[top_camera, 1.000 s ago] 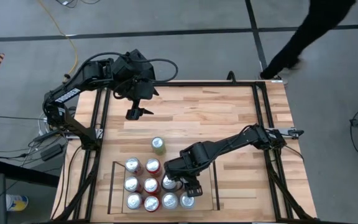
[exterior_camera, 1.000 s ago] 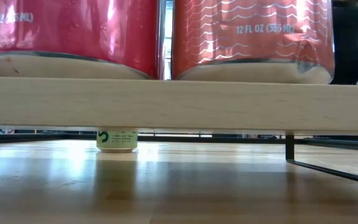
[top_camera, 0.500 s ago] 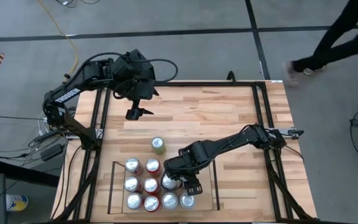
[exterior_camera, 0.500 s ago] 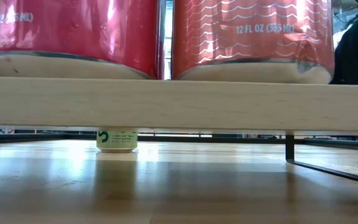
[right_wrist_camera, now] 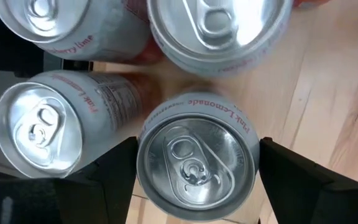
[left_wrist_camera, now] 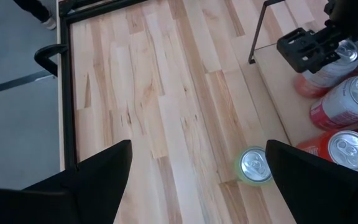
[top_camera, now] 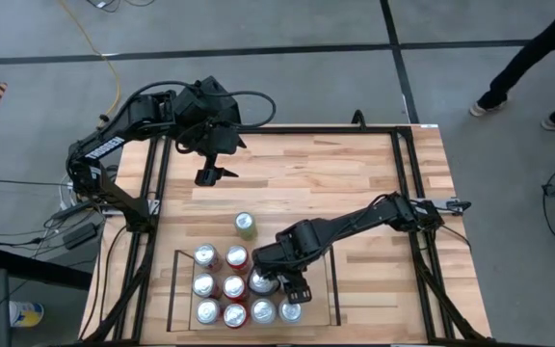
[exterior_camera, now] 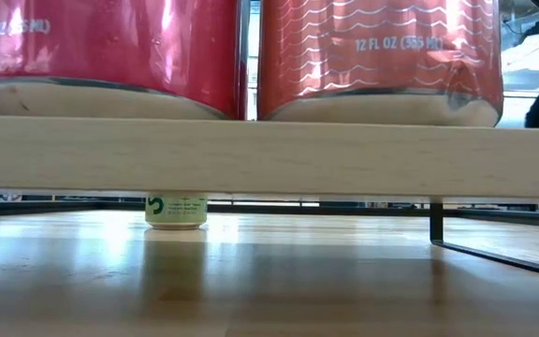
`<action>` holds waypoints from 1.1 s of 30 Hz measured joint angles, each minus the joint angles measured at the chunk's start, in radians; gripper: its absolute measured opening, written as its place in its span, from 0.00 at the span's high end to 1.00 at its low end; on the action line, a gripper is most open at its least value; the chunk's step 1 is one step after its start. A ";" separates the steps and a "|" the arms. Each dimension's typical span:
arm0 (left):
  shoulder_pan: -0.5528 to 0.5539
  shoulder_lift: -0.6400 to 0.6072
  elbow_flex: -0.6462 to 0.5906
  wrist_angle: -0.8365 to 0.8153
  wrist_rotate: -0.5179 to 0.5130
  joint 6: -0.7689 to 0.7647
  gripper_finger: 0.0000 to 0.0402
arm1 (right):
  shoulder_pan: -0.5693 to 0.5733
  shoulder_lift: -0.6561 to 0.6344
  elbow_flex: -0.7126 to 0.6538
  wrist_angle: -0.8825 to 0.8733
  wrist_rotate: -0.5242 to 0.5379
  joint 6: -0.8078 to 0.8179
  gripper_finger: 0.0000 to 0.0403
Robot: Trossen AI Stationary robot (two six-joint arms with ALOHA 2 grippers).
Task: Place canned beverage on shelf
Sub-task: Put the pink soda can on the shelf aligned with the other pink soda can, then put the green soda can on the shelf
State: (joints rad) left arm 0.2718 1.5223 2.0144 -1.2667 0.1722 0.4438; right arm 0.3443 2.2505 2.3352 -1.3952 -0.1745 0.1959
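My right gripper (right_wrist_camera: 194, 180) straddles the pink lemonade can (right_wrist_camera: 194, 165) standing on the shelf (top_camera: 332, 289) among its neighbours, jaws spread beside it; advise lifting straight up, not nudging adjacent cans

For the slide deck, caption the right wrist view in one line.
Right pincer straddles a pink lemonade can among other cans on the shelf.
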 joint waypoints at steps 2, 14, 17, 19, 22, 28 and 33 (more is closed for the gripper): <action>0.000 0.000 0.000 0.000 0.000 0.000 0.12 | 0.000 0.000 0.000 -0.009 -0.001 0.005 0.26; 0.000 0.000 0.000 0.000 0.000 0.012 0.12 | 0.003 -0.001 0.017 -0.042 -0.015 0.017 0.14; 0.000 0.000 0.000 0.000 0.000 0.012 0.12 | 0.002 0.000 0.017 -0.041 -0.019 0.016 0.08; 0.000 0.000 0.000 0.000 0.000 0.012 0.12 | -0.001 0.000 0.017 -0.041 -0.034 0.016 0.07; 0.000 0.000 0.000 0.000 0.000 0.015 0.12 | -0.010 0.000 0.017 -0.041 -0.055 0.028 0.07; 0.000 -0.001 0.000 -0.007 -0.032 0.020 0.12 | -0.035 -0.023 0.021 -0.084 -0.115 0.068 0.07; 0.000 -0.042 0.000 -0.029 -0.051 0.027 0.12 | -0.061 -0.069 0.020 -0.114 -0.115 0.065 0.07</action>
State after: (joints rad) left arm 0.2718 1.4801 2.0140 -1.2956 0.1215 0.4710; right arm 0.2831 2.1818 2.3549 -1.5095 -0.2895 0.2612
